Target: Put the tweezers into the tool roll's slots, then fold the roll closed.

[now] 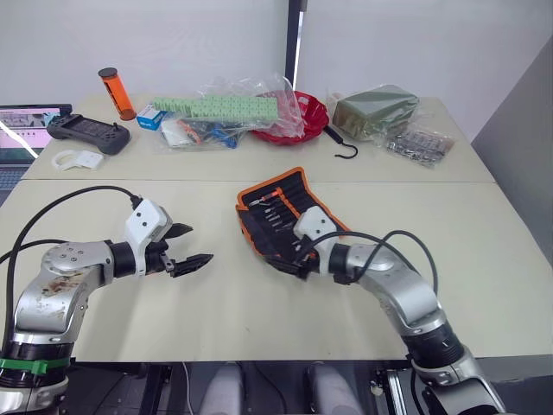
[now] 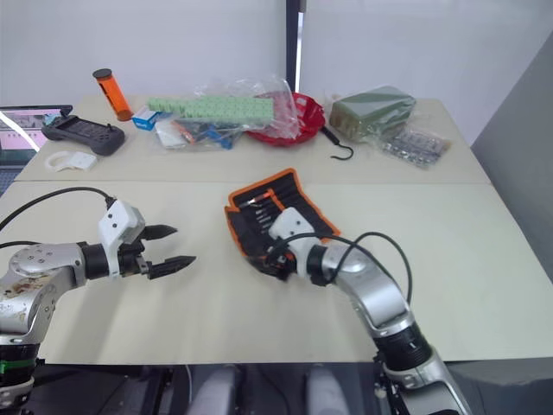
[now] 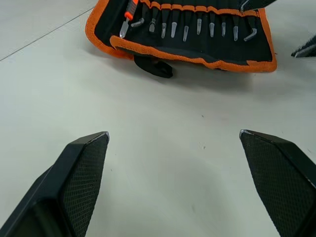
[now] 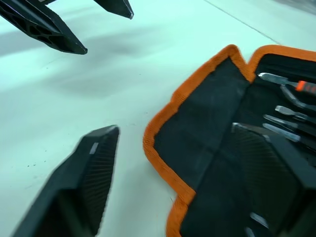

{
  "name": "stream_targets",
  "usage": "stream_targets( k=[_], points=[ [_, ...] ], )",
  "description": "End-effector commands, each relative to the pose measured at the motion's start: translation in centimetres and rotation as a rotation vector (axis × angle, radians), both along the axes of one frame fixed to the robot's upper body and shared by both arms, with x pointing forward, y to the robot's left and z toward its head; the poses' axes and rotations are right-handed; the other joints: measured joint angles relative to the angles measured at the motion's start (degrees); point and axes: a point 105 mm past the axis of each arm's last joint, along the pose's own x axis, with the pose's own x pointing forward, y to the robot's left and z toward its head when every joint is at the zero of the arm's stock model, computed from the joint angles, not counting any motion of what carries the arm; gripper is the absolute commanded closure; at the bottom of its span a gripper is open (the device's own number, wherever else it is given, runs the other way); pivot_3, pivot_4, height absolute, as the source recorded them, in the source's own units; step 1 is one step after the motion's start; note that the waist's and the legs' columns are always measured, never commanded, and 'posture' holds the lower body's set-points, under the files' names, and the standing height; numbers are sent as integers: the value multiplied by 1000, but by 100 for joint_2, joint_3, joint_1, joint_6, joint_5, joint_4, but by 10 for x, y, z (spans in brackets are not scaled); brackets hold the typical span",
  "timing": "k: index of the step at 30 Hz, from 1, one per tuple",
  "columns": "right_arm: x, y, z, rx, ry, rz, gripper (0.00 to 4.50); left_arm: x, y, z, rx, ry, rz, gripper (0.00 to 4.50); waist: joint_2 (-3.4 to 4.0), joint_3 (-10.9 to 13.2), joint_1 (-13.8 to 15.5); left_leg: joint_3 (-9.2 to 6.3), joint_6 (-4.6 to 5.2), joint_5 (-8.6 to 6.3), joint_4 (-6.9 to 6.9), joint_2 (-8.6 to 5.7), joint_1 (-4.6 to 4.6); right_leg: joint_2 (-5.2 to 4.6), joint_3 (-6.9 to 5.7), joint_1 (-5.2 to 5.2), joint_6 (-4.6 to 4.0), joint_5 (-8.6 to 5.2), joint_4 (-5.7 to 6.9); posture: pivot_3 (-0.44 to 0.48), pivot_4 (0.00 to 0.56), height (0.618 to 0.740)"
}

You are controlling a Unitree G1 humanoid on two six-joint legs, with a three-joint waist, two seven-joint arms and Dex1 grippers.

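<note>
Across the far side of my surface (image 1: 216, 311) I see an orange tube (image 1: 117, 93), a black controller (image 1: 87, 133), a red bowl (image 1: 304, 117) (half under clear bags), a black hook (image 1: 343, 147) and a laptop (image 1: 24, 130).

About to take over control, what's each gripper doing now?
Left gripper: open, holding nothing.
Right gripper: open, straddling the tool roll's edge.

**Silver arms, white wrists, black fingers**

Both arms are silver-grey metal with white wrist housings. The left gripper (image 1: 185, 247) and right gripper (image 1: 295, 256) carry black, pointed fingers (image 3: 81, 168) with mesh-textured pads. Black cables loop along each arm; a green band rings the left arm's base.
</note>
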Motion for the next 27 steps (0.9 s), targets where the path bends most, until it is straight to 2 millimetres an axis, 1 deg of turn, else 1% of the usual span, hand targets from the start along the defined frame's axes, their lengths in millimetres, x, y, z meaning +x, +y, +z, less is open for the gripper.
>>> stream_targets(
  k=[1, 4, 5, 7, 10, 11, 12, 13, 14, 16, 17, 19, 21, 22, 24, 27],
  points=[
    [7, 8, 1, -45, -66, -11, 244, 2, -5, 14, -30, -68, 11, 0, 0, 0, -5, 0, 0, 0, 0, -1, 0, -1, 0, 0, 0, 0, -1, 0, 150, 740],
    [13, 13, -3, -63, -82, -40, 244, 4, -10, 13, -41, -73, 20, 0, 0, 0, -9, 0, 0, 0, 0, 0, 1, 0, 0, -1, -1, 0, 3, 0, 150, 740],
    [16, 14, -3, -69, -96, -57, 244, 1, -11, 7, -41, -22, 21, 0, 0, 0, -16, 1, 0, 0, 0, 1, 1, 1, -1, -3, -1, 1, 5, 0, 150, 740],
    [20, 15, -4, -102, -131, -64, 244, -4, -11, -1, -12, 20, 12, 0, 0, 0, -31, 1, 0, 0, -1, 1, 1, 1, 0, -3, -1, 1, 7, 0, 150, 740],
    [21, 19, -4, -101, -147, -56, 244, -2, -8, 1, 1, -12, 31, 0, 0, 0, -31, 1, 0, 0, -3, 1, 4, 1, -1, -4, -1, 1, 9, 0, 150, 740],
    [21, 20, -3, -98, -151, -53, 757, -1, -7, 1, 7, -17, 33, 0, 0, 0, -29, 0, 0, 0, -4, 2, 3, 2, -3, -4, -2, 1, 9, 0, 150, 740],
    [21, 21, -2, -92, -155, -53, 1022, -1, -7, 2, 10, -20, 33, 0, 0, 0, -28, 0, 0, 0, -3, 2, 3, 1, -2, -4, -2, 1, 9, 0, 150, 740],
    [21, 21, -1, -84, -156, -53, 1449, -1, -6, 2, 15, -25, 33, 0, 0, 0, -29, 0, 0, 0, -3, 2, 3, 1, -2, -4, -2, 1, 8, 0, 150, 740],
    [20, 22, -1, -80, -157, -51, 1752, 0, -5, 2, 30, -32, 36, 0, 0, 0, -31, 0, 0, 0, -3, 2, 3, 1, -2, -4, -2, 1, 8, 0, 150, 740],
    [19, 23, 0, -82, -165, -41, 2380, 2, 0, -3, 94, -43, 48, 0, 0, 0, -30, 0, 0, 0, -4, 2, 4, 1, -2, -4, -3, 2, 8, 0, 150, 740],
    [18, 24, 0, -77, -161, -36, 2796, 6, 2, -3, 108, -66, 60, 0, 0, 0, -26, 1, 0, 0, -4, 2, 5, 1, -2, -4, -3, 2, 9, 0, 150, 740],
    [17, 24, -1, -81, -161, -22, 3463, 17, 7, 0, 145, -147, 114, 0, 0, 0, -14, 1, 0, 0, -3, 0, 5, 0, -2, -3, -3, 2, 8, 0, 150, 740],
    [16, 24, -1, -79, -156, -20, 4161, 22, 3, 6, 104, -223, 108, 0, 0, 0, -7, 1, 0, 0, -1, 0, 4, 0, -3, -3, -3, 2, 7, 0, 150, 740],
    [16, 23, -2, -80, -153, -17, 4483, 22, 3, 5, 112, -229, 98, 0, 0, 0, -8, 1, 0, 0, 0, 0, 3, 0, -3, -3, -3, 2, 7, 0, 150, 740],
    [15, 22, -2, -82, -154, -6, 4483, 21, 1, 1, 130, -222, 59, 0, 0, 0, -21, 1, 0, 0, -1, 1, 3, 0, -2, -3, -4, 3, 8, 0, 150, 740],
    [5, 21, -1, -97, -185, 86, 4483, 9, -8, -1, 32, -91, -53, 0, 0, 0, -27, 0, 0, 0, -2, 1, 4, 1, -3, -4, -5, 3, 13, 0, 150, 740]
  ],
)
